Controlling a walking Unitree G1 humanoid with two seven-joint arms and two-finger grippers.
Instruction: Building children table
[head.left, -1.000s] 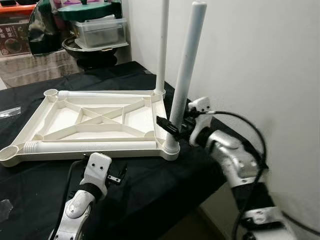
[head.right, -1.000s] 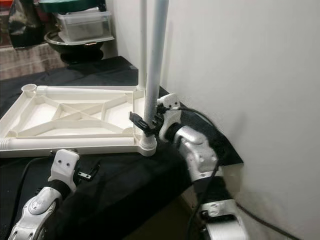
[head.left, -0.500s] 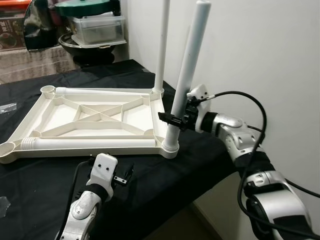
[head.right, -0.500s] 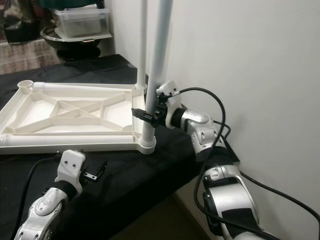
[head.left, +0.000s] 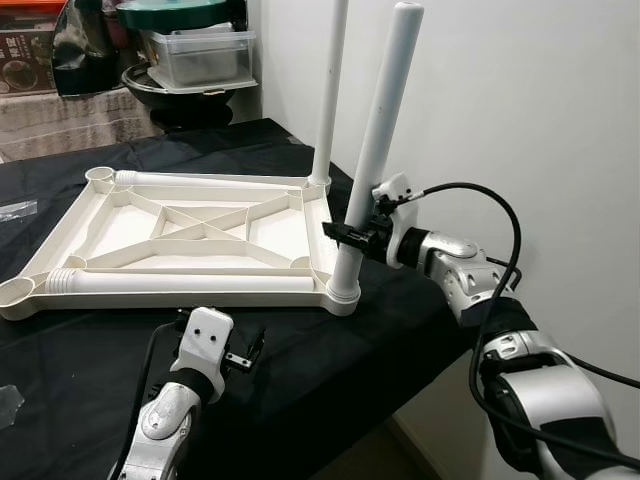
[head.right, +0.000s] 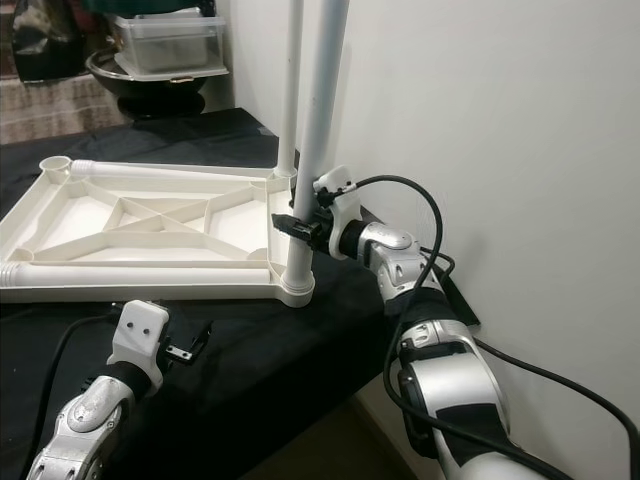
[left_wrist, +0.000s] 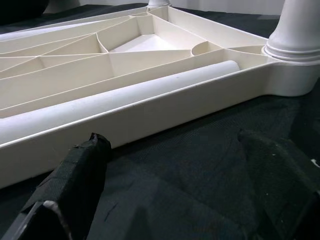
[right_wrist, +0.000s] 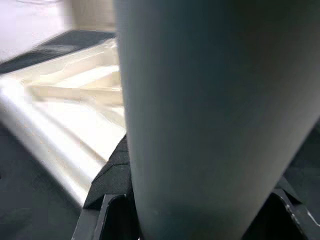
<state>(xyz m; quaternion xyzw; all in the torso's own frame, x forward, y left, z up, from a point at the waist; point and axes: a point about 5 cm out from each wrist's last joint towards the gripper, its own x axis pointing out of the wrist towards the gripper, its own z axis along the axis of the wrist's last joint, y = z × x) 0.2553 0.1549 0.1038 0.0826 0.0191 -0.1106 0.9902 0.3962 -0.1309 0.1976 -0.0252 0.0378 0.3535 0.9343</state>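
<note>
Right end effector (head.left: 352, 233) pinches the near white leg (head.left: 378, 150) low, just above its corner socket at 4 o'clock of the upturned tabletop (head.left: 190, 240) on our black-draped table (head.left: 300, 360); we judge it stiff, light, smooth, best held low.

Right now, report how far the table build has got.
Done: two legs stand in the right-hand corner sockets of the upturned tabletop, the far leg upright. In hand: the right gripper grips the leaning near leg. Left: two loose legs lie in the frame; the left sockets are empty. The left gripper is idle.
</note>
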